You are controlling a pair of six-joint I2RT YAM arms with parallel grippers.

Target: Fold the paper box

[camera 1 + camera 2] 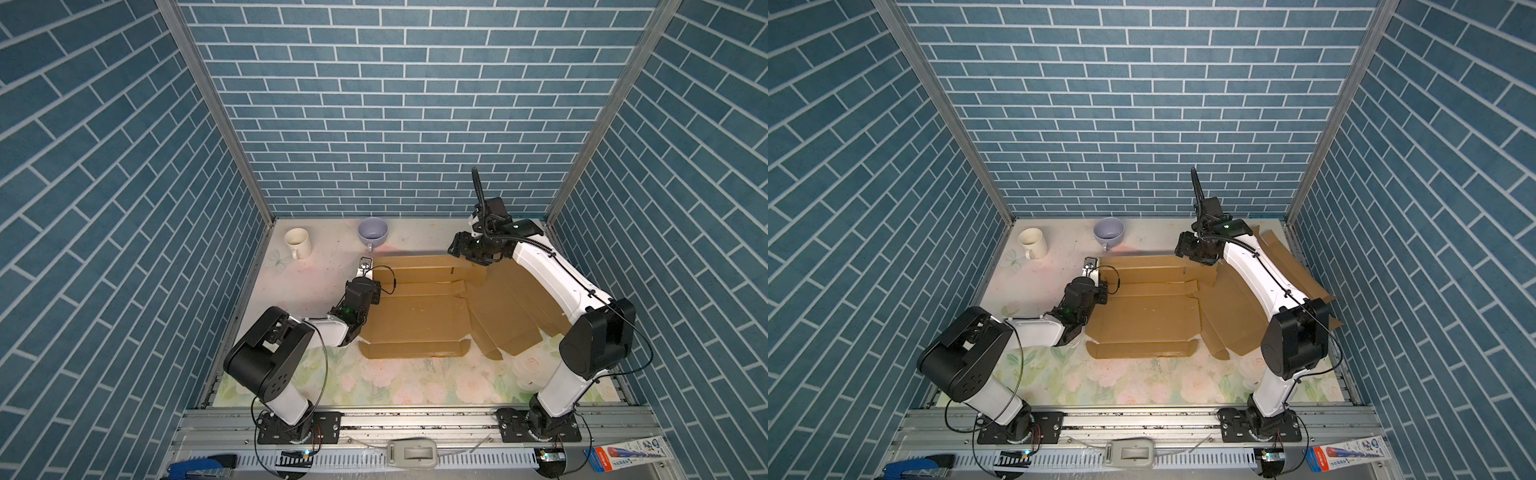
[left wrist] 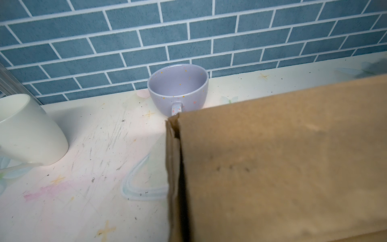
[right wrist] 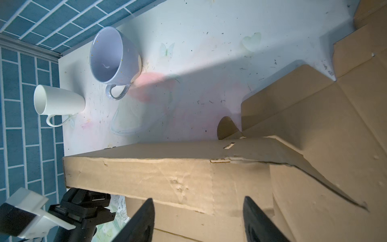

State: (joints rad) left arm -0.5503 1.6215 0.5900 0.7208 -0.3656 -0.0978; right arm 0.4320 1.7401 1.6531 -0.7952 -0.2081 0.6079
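The paper box (image 1: 415, 320) has its far wall (image 3: 146, 167) running left-right: open, empty right pincer (image 3: 198, 200) at its right end, shut left pincer (image 1: 365, 265) opposite.

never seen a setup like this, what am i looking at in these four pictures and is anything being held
These are two robot arms fixed at the near edge of a table. Each arm ends in a two-fingered gripper. Two pictures come from one camera head high above, so they look almost alike. The other two come from small cameras on the arms' wrists, so they show things close up. On the table lies a cardboard box, mostly flat, with its far strip lifted. At the back stand a white mug and a purple cup. The left gripper is shut at the box's far left corner, but I cannot tell whether it pinches the cardboard. The right gripper is open by the strip's right end and holds nothing.
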